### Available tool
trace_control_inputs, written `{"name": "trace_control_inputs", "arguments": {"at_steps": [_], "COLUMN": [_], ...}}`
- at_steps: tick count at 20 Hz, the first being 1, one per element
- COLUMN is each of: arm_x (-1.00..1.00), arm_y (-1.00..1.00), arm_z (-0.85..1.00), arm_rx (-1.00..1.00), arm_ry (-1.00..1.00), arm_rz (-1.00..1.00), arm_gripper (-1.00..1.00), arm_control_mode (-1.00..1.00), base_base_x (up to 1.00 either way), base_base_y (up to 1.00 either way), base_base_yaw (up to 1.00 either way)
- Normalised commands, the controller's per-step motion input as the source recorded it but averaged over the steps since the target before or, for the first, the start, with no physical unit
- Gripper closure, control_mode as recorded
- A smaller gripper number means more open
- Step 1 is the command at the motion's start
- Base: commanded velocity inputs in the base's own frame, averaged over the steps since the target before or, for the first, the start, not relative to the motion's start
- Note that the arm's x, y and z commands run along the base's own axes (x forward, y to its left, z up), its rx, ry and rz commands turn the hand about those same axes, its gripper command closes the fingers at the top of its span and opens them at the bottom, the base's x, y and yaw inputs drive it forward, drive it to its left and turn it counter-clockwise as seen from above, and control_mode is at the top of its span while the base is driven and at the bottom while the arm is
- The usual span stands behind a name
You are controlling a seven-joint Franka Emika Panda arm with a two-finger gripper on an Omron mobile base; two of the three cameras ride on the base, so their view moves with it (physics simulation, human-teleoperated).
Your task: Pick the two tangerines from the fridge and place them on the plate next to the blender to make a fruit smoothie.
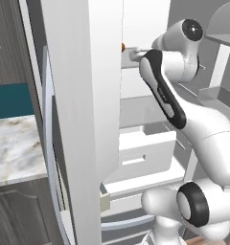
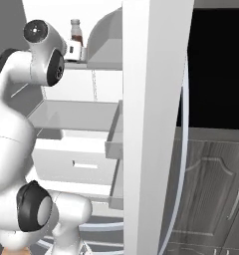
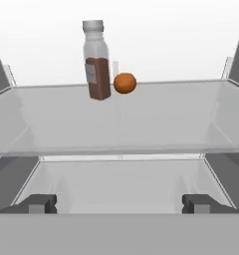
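One tangerine (image 3: 125, 83), small, round and orange, sits far back on a glass shelf (image 3: 116, 119) of the fridge (image 1: 83, 95), just right of a bottle. A sliver of the tangerine (image 1: 122, 47) peeks past the open door's edge in the left base view. My gripper (image 3: 119, 204) is open and empty. It hangs in front of the shelf and points at the fruit from some way off. The arm reaches into the fridge at upper-shelf height. The plate and the blender are out of view.
A clear bottle with brown contents (image 3: 96, 64) stands upright, almost touching the tangerine's left side; the bottle (image 2: 76, 37) also shows in the right base view. White drawers (image 2: 76, 159) lie below the shelf. Open fridge doors (image 2: 151, 124) flank the arm. A marble counter (image 1: 16, 148) is at left.
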Motion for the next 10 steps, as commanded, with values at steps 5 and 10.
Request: {"name": "trace_control_inputs", "arguments": {"at_steps": [5, 10], "arm_x": [1.00, 0.87], "arm_y": [0.02, 0.07], "arm_z": [-0.03, 0.00], "arm_rx": [0.00, 0.00], "arm_ry": [0.02, 0.11], "arm_rz": [0.00, 0.00], "arm_gripper": [-1.00, -1.00], "arm_control_mode": [-1.00, -1.00], "base_base_x": [0.00, 0.00], "base_base_y": [0.00, 0.00], "base_base_yaw": [0.00, 0.00]}}
